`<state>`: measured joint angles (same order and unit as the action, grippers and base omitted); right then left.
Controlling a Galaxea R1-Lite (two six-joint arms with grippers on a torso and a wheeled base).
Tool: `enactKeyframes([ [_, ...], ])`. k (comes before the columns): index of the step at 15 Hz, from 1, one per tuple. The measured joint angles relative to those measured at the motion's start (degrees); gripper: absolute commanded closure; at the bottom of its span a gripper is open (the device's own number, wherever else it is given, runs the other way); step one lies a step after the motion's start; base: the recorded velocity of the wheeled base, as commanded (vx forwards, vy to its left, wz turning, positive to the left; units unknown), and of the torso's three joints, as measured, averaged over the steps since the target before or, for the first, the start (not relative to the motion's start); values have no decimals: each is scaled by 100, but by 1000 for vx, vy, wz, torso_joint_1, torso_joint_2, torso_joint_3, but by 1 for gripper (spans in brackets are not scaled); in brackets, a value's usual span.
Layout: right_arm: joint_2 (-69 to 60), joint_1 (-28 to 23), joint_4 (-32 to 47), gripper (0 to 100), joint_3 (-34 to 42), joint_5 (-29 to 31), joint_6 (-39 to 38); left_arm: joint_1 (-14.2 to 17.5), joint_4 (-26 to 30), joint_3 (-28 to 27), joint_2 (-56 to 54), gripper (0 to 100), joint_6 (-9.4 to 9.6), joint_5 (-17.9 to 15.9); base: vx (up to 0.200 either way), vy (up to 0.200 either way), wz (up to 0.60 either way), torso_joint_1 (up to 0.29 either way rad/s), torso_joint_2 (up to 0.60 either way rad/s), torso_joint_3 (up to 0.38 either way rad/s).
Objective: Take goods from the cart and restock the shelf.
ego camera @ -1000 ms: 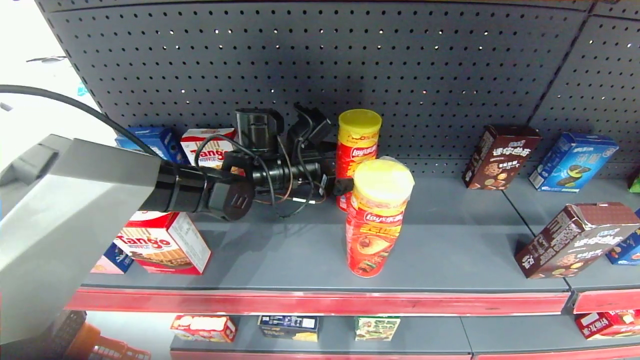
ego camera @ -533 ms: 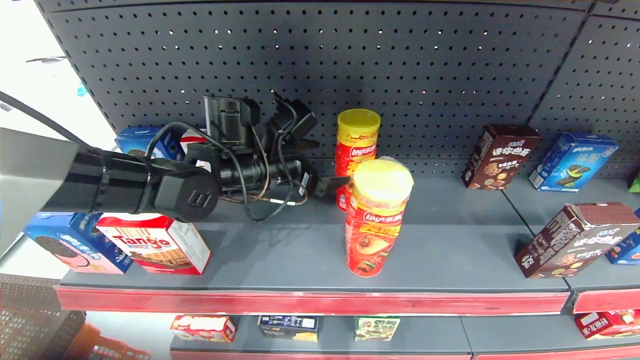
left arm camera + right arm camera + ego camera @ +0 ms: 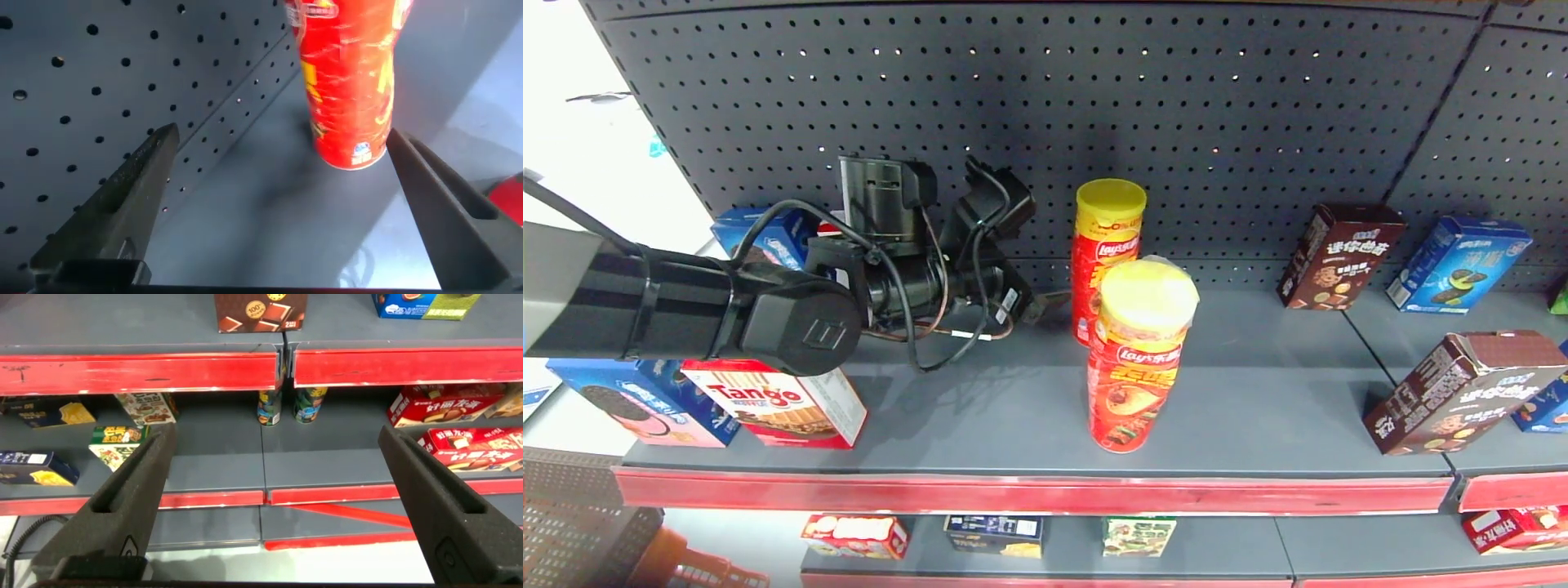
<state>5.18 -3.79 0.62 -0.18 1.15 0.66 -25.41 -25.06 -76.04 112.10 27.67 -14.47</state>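
Two red chip cans with yellow lids stand upright mid-shelf: the rear can [image 3: 1107, 245] near the pegboard, the front can [image 3: 1139, 359] just ahead of it. My left gripper [image 3: 1045, 300] hovers low over the shelf, just left of the rear can, open and holding nothing. In the left wrist view the rear can [image 3: 347, 82] stands beyond the spread fingers [image 3: 122, 204], apart from them; the left gripper [image 3: 282, 135] is empty. My right gripper [image 3: 275, 434] is open and empty, facing the lower shelves.
A wafer box [image 3: 784, 404] and a blue cookie box [image 3: 637, 404] sit under my left arm. Brown boxes [image 3: 1339, 253] [image 3: 1462, 392] and a blue box [image 3: 1458, 261] stand at right. Bare shelf [image 3: 980, 425] lies left of the front can. The red shelf edge [image 3: 1029, 494] runs along the front.
My left arm has drawn back to the left, and its gripper has come away from the rear can, which stays standing. The front can has not moved.
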Motion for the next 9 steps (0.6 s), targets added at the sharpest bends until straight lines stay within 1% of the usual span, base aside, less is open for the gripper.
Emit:
enactKeyframes([
  [4, 0, 0, 0, 0, 0, 0, 0, -98, -20, 9, 5, 0, 2, -59, 0, 0, 0, 0, 0, 0],
  [9, 0, 0, 0, 0, 0, 0, 2, -243, -26, -46, 151, 0, -17, 13, 0, 0, 0, 0, 0, 0],
])
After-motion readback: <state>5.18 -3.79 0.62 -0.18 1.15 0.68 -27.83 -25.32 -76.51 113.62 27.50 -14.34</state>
